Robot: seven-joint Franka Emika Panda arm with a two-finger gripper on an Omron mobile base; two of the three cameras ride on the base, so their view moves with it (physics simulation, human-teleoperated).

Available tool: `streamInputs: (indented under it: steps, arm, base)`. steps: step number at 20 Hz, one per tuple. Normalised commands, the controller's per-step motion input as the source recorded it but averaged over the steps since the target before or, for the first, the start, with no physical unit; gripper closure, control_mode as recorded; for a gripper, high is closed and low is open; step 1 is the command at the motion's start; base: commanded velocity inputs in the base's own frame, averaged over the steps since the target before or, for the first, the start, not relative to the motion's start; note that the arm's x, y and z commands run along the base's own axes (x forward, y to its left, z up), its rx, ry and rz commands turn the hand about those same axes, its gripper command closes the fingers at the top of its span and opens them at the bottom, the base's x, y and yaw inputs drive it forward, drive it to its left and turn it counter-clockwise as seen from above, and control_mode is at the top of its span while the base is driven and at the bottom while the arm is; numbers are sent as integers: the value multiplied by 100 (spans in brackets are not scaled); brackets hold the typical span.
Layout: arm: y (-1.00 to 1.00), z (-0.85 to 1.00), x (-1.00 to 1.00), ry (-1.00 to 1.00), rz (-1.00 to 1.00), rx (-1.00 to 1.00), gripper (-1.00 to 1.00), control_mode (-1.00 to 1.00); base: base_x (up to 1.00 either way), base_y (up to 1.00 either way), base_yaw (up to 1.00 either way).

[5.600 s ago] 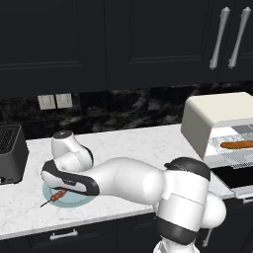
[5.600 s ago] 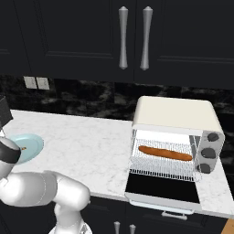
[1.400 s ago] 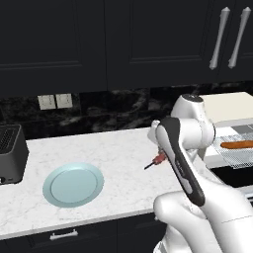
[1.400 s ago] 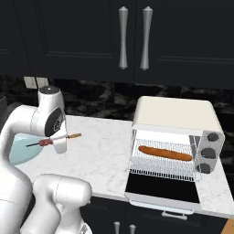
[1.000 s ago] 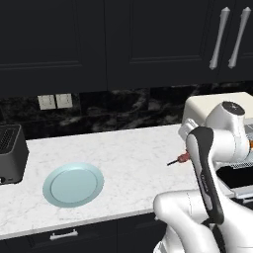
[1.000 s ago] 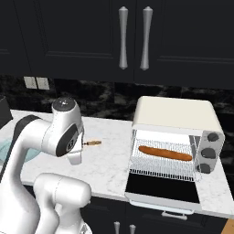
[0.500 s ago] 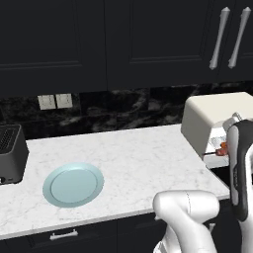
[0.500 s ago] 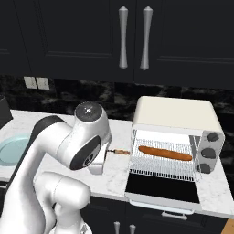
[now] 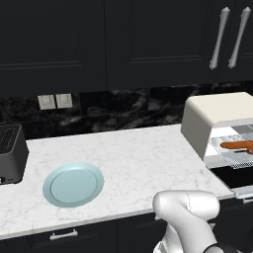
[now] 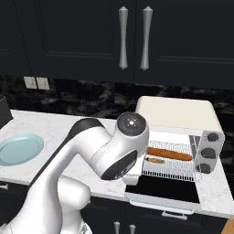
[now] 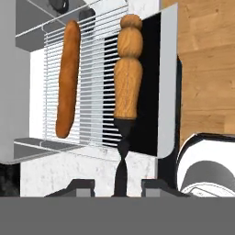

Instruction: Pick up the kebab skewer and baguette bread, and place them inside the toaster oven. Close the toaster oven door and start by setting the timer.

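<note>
Orange-brown baguette bread [image 11: 67, 78] lies on the wire rack [image 10: 169, 165] inside the toaster oven [image 10: 176, 114], seen in the left base view as a reddish roll [image 9: 238, 146] in the open front. The toaster oven door [image 10: 164, 189] is folded down flat, its dark glass facing up. In the hand view the tool [image 11: 120, 186] is clamped on the thicker meat part of the kebab skewer [image 11: 126, 78], whose wooden handle reaches out over the rack and the lowered door, beside the baguette and roughly parallel to it. From the right base view the skewer [image 10: 155, 160] shows just in front of the baguette [image 10: 170, 154], at the rack's front left, next to the arm's white wrist. Whether it touches the rack I cannot tell. On the marble counter [image 9: 133, 158] a pale blue plate [image 9: 73, 184] sits well to the left, with a black slot toaster [image 9: 10, 153] at the far left edge. Three round knobs [image 10: 211, 145] stand on the oven's right side.
</note>
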Motion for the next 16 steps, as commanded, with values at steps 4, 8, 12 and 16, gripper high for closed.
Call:
streamInputs:
  steps: [4, 8, 12, 16]
  arm:
    - [-49, 0, 56, -11, 2, 1, 100, -100]
    - [-25, -18, 59, -2, 2, 0, 100, -100]
    - [-31, -23, 52, 0, 0, 0, 100, -100]
    - [-43, -31, 32, 0, 1, 0, 100, -100]
  base:
    - [0, 0, 0]
    - [0, 0, 0]
    - [0, 0, 0]
    - [0, 0, 0]
